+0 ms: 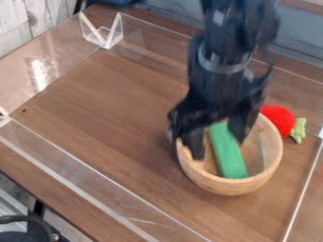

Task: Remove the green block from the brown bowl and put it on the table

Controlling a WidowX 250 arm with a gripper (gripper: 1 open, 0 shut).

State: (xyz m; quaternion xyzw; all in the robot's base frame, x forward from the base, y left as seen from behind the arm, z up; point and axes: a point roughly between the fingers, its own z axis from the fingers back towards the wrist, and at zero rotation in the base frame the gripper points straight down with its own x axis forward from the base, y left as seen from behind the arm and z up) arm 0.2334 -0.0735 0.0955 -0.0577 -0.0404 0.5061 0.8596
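The green block (229, 155) lies lengthwise inside the brown bowl (206, 174), which stands on the table (101, 104) toward the right. My gripper (221, 134) points down into the bowl, open, with one finger on each side of the block's far end. Its dark fingers (191, 141) reach to about rim height and hide the bowl's back rim. I cannot tell whether the fingers touch the block.
A red strawberry-like toy (280, 118) with green leaves lies just behind the bowl on the right. A small clear acrylic stand (101, 30) sits at the back left. Low clear walls (76, 170) edge the tabletop.
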